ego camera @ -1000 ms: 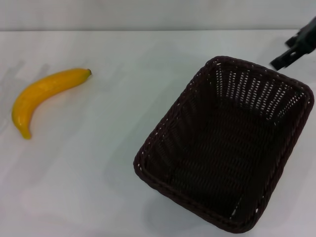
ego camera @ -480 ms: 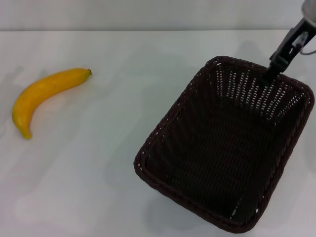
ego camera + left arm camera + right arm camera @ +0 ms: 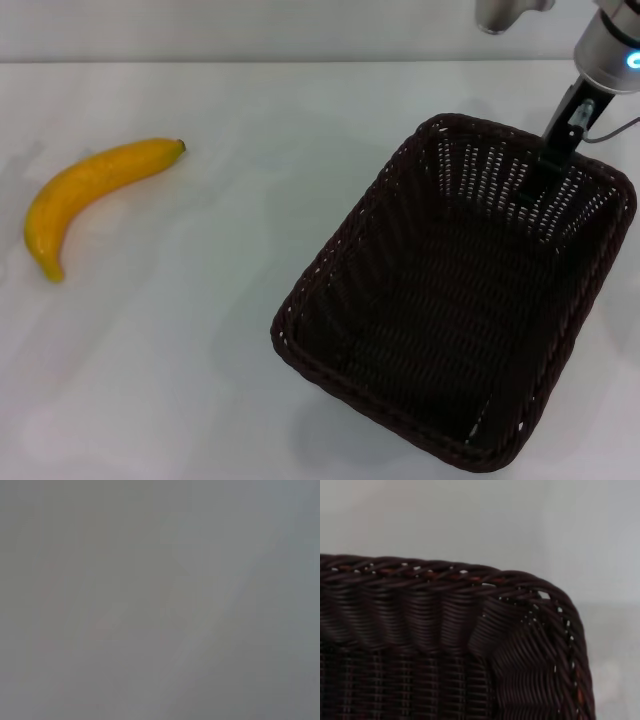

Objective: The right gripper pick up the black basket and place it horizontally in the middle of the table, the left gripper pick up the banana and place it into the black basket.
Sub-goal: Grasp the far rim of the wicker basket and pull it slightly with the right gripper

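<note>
The right gripper [image 3: 537, 165] is reaching down from the far right, its thin black finger dipping just inside the far rim of the black basket [image 3: 455, 290]. I cannot tell how its fingers are sitting. The basket is lying slanted on the white table [image 3: 230, 330], below and in front of it. The banana [image 3: 88, 195] is lying well away to its left.
</note>
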Controlling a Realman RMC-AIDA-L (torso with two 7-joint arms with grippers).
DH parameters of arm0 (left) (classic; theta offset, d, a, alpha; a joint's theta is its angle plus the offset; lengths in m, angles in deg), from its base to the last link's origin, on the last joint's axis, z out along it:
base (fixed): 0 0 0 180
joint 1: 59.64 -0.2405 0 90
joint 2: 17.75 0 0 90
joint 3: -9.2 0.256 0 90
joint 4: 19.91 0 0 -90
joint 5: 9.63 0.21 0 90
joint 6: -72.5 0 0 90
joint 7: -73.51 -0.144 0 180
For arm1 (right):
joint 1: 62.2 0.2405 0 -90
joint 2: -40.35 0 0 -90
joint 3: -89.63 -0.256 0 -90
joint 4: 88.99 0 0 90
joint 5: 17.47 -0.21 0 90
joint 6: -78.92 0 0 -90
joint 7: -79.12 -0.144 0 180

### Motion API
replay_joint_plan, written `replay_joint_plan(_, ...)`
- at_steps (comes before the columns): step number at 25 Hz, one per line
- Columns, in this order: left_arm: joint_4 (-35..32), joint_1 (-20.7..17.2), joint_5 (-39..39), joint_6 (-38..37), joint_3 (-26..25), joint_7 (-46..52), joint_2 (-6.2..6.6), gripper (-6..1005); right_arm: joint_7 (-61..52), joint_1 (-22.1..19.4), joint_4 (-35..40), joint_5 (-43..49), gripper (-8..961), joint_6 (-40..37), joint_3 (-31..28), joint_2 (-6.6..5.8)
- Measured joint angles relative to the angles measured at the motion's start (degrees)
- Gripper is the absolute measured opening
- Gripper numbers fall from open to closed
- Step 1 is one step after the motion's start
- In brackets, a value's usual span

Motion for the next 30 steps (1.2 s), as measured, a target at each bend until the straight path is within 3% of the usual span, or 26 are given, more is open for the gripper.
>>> replay_joint_plan(4,0.11,-0.06,0.72,0.03,0.0,-0.25,0.06,874,-0.7,0.26,-0.23,0.0,845,-0.66,1.76,0.06)
replay_joint_plan(14,-0.12,-0.29,0.99,0.05,-0.01,-0.89,0.32,874,-1.18,0.96,-1.3,-0.17,669,-0.13,9.78,0.29)
replay_joint_plan(20,-0.13,-0.2,2.42,0.13,0.05,-0.9,0.43,874,-2.4,2.53,-1.4,-0.49,439,0.7,5.64,0.1)
replay_joint_plan(25,-0.22,-0.18,4.21,0.88,0.01,-0.9,1.8,875,-10.27,3.66,-1.17,-0.56,317,1.9,3.22,-0.23)
replay_joint_plan(28,-0.29,-0.3,4.21,1.75,-0.34,-1.19,2.63,875,-15.52,3.63,-0.85,-0.34,223,3.14,-0.14,-1.04)
replay_joint_plan(30,-0.3,-0.27,4.28,2.14,-0.3,-2.22,3.02,875,-19.41,3.3,-0.82,-0.19,219,4.51,-3.36,-2.34)
